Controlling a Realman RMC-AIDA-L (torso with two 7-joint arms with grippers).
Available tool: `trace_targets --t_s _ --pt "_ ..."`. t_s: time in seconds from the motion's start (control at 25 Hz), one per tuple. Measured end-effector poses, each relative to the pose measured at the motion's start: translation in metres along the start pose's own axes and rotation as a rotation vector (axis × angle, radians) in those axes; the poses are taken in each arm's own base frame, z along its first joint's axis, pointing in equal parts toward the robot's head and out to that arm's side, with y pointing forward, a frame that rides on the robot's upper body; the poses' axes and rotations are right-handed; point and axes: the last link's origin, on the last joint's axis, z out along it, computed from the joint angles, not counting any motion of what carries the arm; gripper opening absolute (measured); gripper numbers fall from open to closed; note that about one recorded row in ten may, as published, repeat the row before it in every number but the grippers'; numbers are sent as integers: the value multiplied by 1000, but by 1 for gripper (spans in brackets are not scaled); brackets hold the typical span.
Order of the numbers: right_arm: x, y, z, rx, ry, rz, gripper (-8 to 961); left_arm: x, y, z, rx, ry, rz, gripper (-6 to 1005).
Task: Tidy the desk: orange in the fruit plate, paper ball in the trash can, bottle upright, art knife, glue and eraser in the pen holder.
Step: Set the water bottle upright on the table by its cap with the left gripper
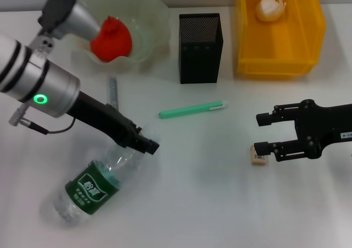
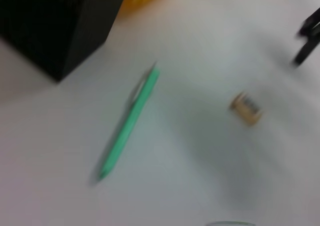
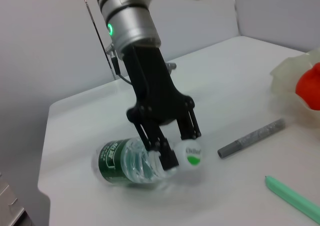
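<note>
Your left end effector [image 3: 172,151] straddles the neck of the bottle [image 1: 88,190] lying on the bench [image 1: 209,204], fingers closed on it. Your right end effector [image 1: 263,133] hangs wide open beside the eraser [image 1: 258,156].

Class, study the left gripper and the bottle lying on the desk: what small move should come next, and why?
Probably begin tipping the bottle upright with the left gripper. The bottle lies on its side, and the fingers already grip its neck just behind the cap. The right gripper hovers open by the eraser.
</note>
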Motion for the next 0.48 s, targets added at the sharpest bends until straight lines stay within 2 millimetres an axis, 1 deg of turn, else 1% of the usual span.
trace_targets --t_s 0.08,0.16,0.2,0.28,0.32,0.36,0.48 --pt "0 0 0 0 0 -1 713 -2 1 -8 -35 53 20 445" --pt "0 0 0 -1 -1 -2 713 -3 2 -12 -48 76 29 445" --pt "-1 0 -1 -1 -3 -2 713 -6 3 -24 -89 162 68 445" --pt "-1 0 -1 -1 -8 -1 713 -9 4 -30 -108 209 98 444" --pt "-1 0 -2 -1 -10 0 713 -9 4 -30 -108 209 98 444" --pt "-1 1 -2 -2 -10 0 713 -13 4 -36 -123 257 127 444" --pt "-1 1 -2 -2 -11 0 713 -22 4 -44 -134 308 164 444"
